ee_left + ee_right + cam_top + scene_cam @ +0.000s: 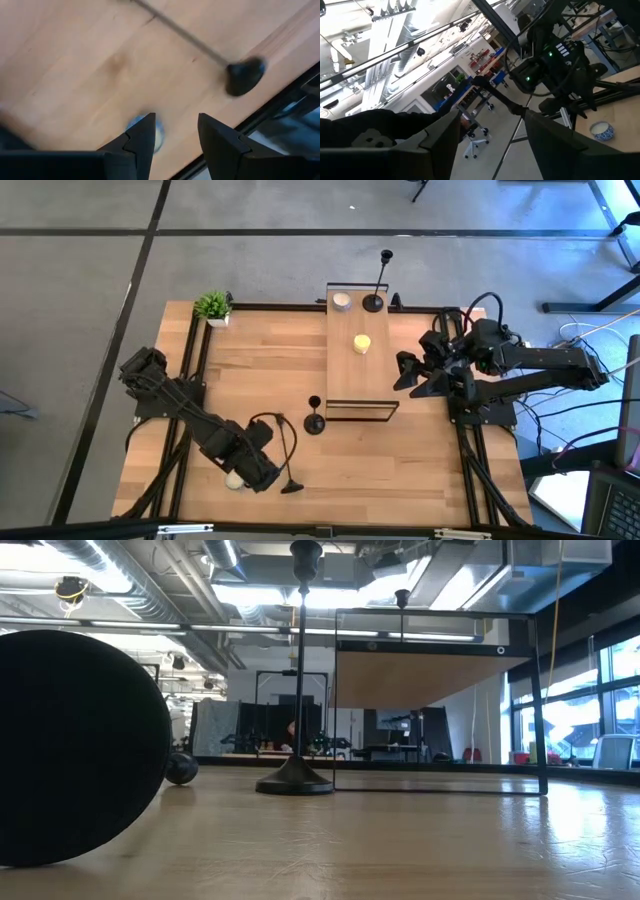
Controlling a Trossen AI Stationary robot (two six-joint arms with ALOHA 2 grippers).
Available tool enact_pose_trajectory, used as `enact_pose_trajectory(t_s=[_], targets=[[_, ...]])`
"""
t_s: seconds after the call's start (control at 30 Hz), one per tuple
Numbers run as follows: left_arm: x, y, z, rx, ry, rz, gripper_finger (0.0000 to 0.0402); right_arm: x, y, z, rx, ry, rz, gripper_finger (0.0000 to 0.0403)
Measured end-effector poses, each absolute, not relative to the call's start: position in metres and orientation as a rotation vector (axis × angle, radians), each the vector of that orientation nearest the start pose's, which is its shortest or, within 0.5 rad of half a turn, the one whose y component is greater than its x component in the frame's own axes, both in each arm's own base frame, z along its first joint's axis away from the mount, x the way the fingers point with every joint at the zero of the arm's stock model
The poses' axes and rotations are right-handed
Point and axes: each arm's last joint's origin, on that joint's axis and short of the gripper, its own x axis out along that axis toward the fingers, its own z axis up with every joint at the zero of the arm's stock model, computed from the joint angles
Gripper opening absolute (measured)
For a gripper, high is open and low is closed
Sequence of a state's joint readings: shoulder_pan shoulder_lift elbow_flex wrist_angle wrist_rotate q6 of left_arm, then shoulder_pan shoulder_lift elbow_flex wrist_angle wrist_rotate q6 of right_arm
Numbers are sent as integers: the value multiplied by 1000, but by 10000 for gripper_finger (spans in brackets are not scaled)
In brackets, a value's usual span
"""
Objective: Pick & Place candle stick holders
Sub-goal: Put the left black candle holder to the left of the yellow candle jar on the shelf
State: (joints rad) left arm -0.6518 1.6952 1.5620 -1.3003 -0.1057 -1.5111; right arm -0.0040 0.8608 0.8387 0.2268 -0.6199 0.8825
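The left end effector (262, 472) sits at the lower left of the high view, well above the wooden desk (270, 370). In its wrist view its fingers (142, 142) stand parted with bare wood between them, clasping nothing. A fallen candle stick holder (244, 75) lies on the desk just beyond them, its thin stem running toward the upper left of that frame; in the high view its round base (291, 487) shows at the bottom centre, just beside the end effector. A small white candle (234, 481) lies close by.

A second holder (314, 420) stands upright at the middle of the desk, beside the near end of a raised wooden shelf (345, 370). A third holder (374, 300) stands on the shelf's far end, near a white candle (342, 302); a yellow candle (362, 343) sits mid-shelf.

The right end effector (410, 375) hovers right of the shelf, fingers apart and empty. A green potted plant (213, 307) occupies the desk's upper-left corner.
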Motion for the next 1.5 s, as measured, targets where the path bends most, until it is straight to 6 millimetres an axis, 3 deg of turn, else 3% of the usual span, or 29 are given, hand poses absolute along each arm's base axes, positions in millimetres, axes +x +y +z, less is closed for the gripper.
enact_pose_trajectory(t_s=[0.27,0.63,0.87,1.07,1.23,1.5], targets=[[238,-198,286,-695,1427,762,143,184,16,377,792,77,638,227],[244,-195,285,-975,1142,1056,143,184,15,376,795,76,629,227],[261,-186,284,-1108,1068,1068,143,185,15,376,797,70,615,227],[271,-184,246,-1254,1087,1025,143,185,15,376,798,73,614,227],[280,-186,206,-1402,944,906,143,185,15,376,799,71,609,227],[283,-170,184,-1367,933,881,143,185,15,376,801,71,603,227]])
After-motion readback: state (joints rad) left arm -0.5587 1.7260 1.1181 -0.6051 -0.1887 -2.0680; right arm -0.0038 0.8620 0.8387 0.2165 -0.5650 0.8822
